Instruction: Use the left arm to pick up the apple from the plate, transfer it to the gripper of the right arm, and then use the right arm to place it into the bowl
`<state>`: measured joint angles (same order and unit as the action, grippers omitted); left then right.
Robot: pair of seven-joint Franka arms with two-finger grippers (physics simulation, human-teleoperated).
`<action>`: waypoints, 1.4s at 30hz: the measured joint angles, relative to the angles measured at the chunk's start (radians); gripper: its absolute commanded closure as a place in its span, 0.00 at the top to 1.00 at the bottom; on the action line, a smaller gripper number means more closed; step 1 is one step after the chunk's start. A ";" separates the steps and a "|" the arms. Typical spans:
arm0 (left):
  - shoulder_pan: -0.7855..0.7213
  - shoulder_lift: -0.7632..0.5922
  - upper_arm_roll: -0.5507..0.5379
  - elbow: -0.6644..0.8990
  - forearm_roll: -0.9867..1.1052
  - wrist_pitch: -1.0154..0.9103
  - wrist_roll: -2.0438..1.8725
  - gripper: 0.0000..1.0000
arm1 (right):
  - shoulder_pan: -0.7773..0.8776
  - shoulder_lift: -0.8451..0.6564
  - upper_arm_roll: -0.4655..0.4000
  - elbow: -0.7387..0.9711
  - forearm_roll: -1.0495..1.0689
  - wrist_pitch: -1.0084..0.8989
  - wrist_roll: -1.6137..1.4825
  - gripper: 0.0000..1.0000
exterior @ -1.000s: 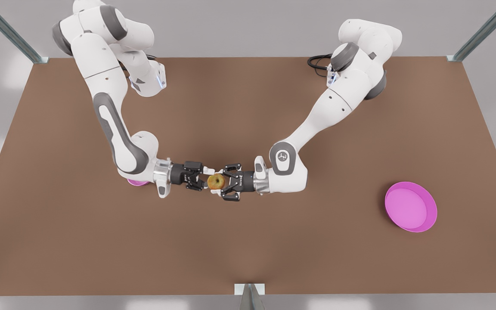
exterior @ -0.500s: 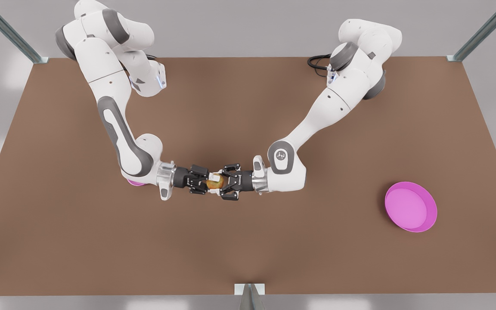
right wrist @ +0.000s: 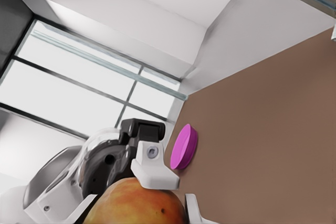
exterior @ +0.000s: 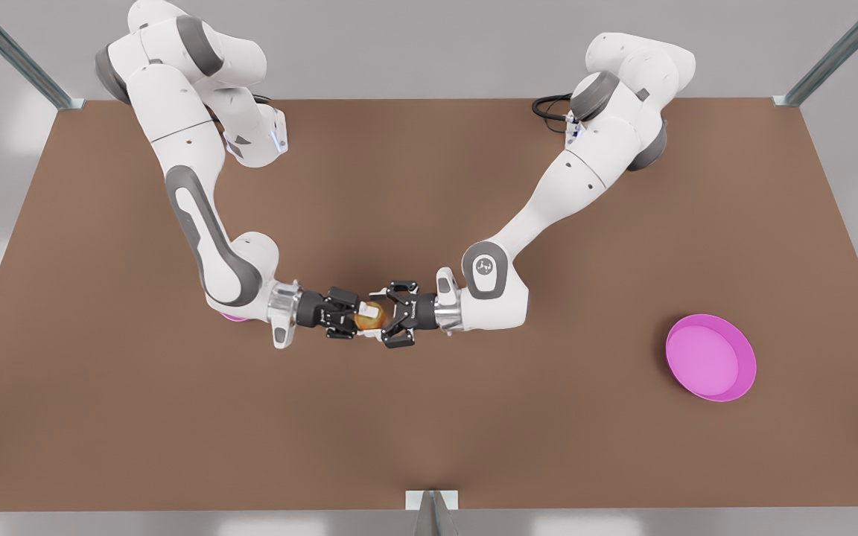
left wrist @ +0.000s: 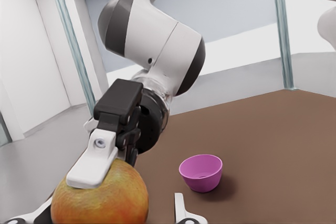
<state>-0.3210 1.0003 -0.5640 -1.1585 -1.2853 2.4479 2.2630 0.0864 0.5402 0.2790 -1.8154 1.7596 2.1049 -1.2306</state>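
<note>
Jaws of both arms level, facing, meeting mid-table: right gripper clamps apple (exterior: 366, 316); left gripper around it, opened.

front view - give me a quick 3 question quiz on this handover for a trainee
1. True or false: the apple lies on the plate.
2. Which pink dish sits partly hidden under the arm at the front view's left?
3. The arm at the front view's left is: A) the left arm B) the right arm.
Key: 1 false, it is in the air between the left hand and the right hand. 2 the bowl. 3 B.
</note>
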 measured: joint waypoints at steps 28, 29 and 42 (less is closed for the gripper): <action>0.474 -0.684 0.303 -0.129 1.364 -0.773 -0.807 1.00 | -0.510 -0.013 -0.010 -0.064 -0.771 -0.280 0.001 0.61; 0.364 -0.772 0.445 -0.180 1.365 -0.804 -0.880 1.00 | -0.520 -0.023 -0.006 -0.086 -0.793 -0.293 0.000 0.61; 0.215 -0.873 0.593 -0.261 1.363 -0.923 -1.564 1.00 | -0.542 -0.043 0.002 -0.149 -1.004 -0.309 -0.051 0.62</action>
<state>-0.1064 0.1268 0.0289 -1.4196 0.0781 1.5253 0.6993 -0.4560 0.4975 0.2807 -1.9639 0.7560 1.7960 -1.2813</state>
